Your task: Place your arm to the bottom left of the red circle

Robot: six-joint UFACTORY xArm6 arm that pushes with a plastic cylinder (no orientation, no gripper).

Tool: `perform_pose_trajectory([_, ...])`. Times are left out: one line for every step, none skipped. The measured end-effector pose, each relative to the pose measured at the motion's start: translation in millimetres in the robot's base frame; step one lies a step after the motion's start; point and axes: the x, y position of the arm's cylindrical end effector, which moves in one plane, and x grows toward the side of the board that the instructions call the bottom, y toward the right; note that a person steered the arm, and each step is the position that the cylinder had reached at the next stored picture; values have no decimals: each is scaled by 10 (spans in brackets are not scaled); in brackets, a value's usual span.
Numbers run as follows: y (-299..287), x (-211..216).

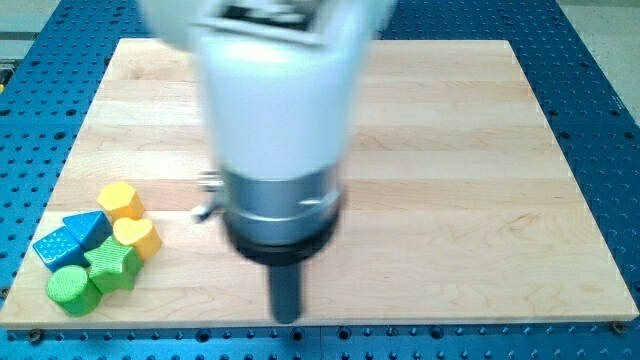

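No red circle shows in the camera view; my arm's wide white and metal body (282, 120) covers the middle of the board and may hide it. My tip (287, 319) sits near the board's bottom edge, a little left of centre. It touches no block. The nearest blocks are the cluster well to its left.
At the bottom left of the wooden board (480, 200) lies a tight cluster: a yellow hexagon (120, 199), a yellow heart (139, 237), a blue triangle (88, 228), a blue cube (54, 249), a green star (113, 266) and a green circle (70, 289).
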Motion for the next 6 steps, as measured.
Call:
perform_pose_trajectory([-445, 0])
perform_pose_trajectory([-357, -277])
perform_pose_trajectory([-182, -662])
perform_pose_trajectory([-191, -705])
perform_pose_trajectory([-274, -521])
perform_pose_trajectory([-304, -134])
